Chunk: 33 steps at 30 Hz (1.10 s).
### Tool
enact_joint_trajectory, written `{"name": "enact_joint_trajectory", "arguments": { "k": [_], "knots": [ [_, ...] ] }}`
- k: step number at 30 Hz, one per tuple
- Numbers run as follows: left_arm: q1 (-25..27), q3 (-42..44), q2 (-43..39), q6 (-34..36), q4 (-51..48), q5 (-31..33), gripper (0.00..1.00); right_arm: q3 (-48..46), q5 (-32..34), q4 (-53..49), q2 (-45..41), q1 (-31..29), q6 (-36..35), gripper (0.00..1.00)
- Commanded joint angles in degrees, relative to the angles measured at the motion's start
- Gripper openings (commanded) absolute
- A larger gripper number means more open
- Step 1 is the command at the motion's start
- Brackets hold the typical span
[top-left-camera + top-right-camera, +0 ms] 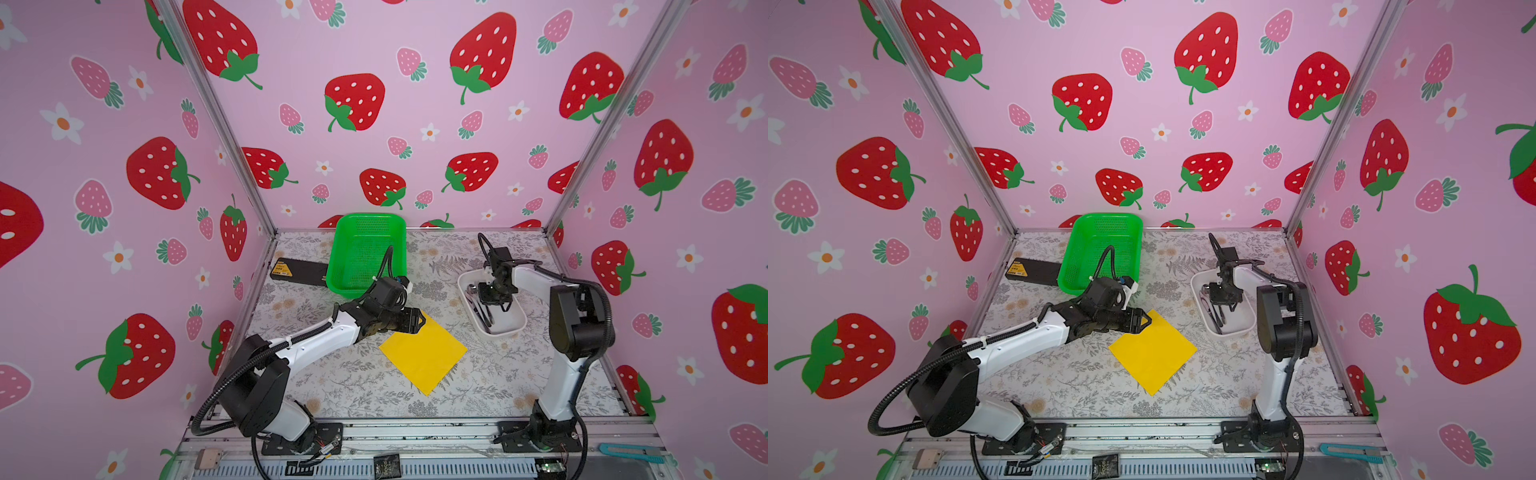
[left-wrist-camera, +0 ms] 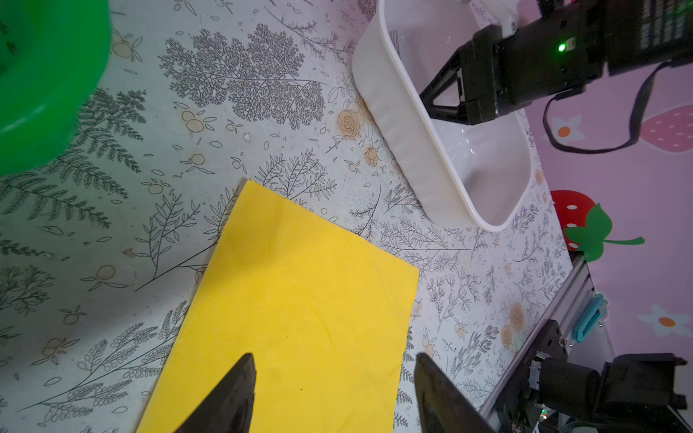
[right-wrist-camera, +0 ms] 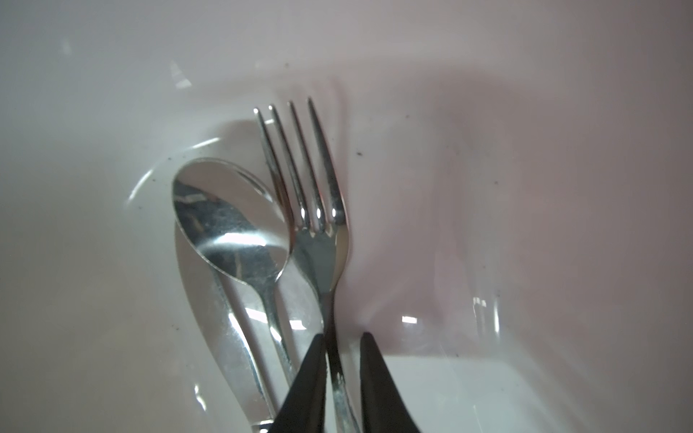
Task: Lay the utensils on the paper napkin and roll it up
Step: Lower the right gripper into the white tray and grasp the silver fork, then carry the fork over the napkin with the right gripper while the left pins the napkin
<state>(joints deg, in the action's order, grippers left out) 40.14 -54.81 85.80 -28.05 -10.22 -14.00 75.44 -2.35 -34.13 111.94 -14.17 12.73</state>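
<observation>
floral table (image 1: 357,390) bears green basket (image 1: 337,249), black box (image 1: 297,272), white dish (image 1: 503,333), yellow napkin (image 1: 428,357).

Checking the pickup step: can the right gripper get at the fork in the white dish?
Likely yes: the right gripper is inside the white dish, jaws straddling the handle of the fork; the spoon lies beside it, not over it.

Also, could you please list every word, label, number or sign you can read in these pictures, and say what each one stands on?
No text can be read for certain.
Flat black box with a yellow label, beside the green perforated plastic basket: print too small to read.
Small black tag by the front metal rail: pale lettering, too blurred to read.
</observation>
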Motion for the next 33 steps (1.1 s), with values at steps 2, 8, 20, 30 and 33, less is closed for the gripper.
{"name": "enact_joint_trajectory", "arguments": {
  "k": [2, 8, 20, 30, 33],
  "knots": [
    [0.11, -2.07, -1.39, 0.65, -1.68, 1.91, 0.68, 0.23, 7.19, -6.18, 3.49, 0.34, -2.43, 0.15],
    [-0.03, -1.73, -2.54, 1.41, -2.62, 3.47, 0.69, 2.27, 2.62, -11.34, 6.27, 0.33, -4.27, 0.16],
    [-1.59, -0.01, -5.98, 3.00, -4.11, 4.13, 0.69, 6.44, 2.48, -16.62, 11.96, 0.34, -4.92, 0.10],
    [-3.75, 3.29, -9.37, 2.33, -2.93, 3.87, 0.70, 11.23, 8.01, -16.98, 3.18, 0.32, -2.50, 0.02],
    [-4.02, 3.89, -9.51, 2.21, -2.49, 3.40, 0.71, 11.83, 8.63, -17.38, -1.96, 0.33, -1.20, 0.02]
  ]
}}
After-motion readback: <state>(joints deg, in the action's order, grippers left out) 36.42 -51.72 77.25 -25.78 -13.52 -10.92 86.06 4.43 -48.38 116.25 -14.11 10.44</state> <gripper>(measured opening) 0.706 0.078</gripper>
